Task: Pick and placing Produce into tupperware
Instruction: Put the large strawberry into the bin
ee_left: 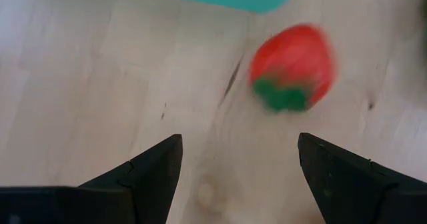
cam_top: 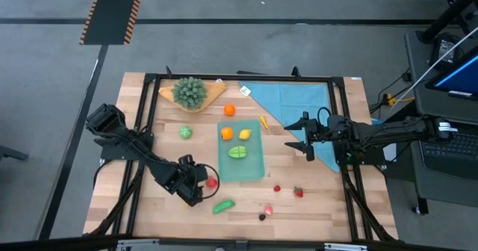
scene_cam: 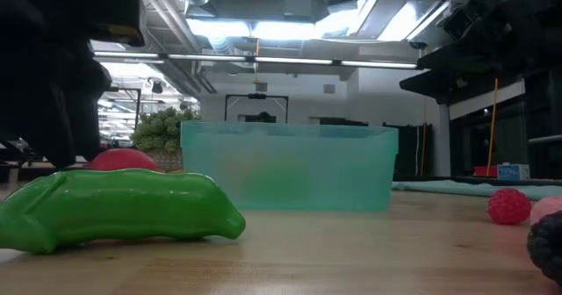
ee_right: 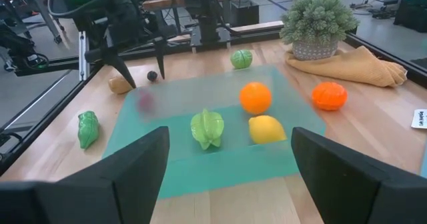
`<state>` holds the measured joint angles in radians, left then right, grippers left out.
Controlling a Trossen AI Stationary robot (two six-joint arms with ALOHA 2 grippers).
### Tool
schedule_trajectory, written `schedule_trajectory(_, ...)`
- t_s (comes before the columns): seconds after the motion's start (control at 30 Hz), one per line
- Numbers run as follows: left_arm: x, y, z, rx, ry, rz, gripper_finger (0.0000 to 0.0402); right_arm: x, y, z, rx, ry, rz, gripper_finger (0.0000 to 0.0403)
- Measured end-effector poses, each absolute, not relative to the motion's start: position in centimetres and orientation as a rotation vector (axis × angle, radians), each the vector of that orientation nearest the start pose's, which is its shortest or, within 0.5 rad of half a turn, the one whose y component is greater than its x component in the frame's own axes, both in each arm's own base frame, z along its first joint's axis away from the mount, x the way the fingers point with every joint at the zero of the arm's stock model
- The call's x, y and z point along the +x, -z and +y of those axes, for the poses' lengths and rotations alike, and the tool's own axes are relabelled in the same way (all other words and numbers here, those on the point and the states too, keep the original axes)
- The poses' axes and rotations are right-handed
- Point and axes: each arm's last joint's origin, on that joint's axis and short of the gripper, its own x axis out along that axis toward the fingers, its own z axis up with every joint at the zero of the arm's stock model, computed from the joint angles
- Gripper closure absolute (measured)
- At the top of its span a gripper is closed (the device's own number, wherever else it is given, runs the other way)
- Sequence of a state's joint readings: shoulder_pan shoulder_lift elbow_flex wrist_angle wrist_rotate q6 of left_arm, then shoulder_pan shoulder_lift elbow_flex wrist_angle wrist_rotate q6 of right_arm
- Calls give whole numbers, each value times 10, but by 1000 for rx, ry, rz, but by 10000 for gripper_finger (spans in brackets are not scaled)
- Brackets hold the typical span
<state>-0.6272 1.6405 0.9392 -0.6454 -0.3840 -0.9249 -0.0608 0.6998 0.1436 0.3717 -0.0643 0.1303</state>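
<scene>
The tupperware [cam_top: 254,169] is a teal tray at mid-table holding an orange [cam_top: 226,133], a lemon [cam_top: 244,134] and a green starfruit [cam_top: 238,153]. A red produce piece with a green cap [ee_left: 291,67] lies on the wood near its near-left corner. My left gripper [ee_left: 237,164] hangs open just above the table, tilted down, with the red piece [cam_top: 213,182] ahead of its fingertips and untouched. My right gripper [cam_top: 307,140] waits open at the tray's right, over the blue cloth's edge.
Loose produce lies around: a green pod [cam_top: 222,205], a green piece [cam_top: 184,132], an orange [cam_top: 229,110], small red, pink and dark pieces [cam_top: 277,188] near the front. A leafy bunch [cam_top: 190,91] and blue cloth [cam_top: 299,101] sit at the back.
</scene>
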Motion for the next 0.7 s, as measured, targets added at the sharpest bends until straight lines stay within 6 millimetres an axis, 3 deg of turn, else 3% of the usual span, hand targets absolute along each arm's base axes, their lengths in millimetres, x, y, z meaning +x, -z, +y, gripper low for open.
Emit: schedule_trajectory(0.7,243,-167,-156,-88,-273,1120,113,153,-178,-7,140,8,179,86)
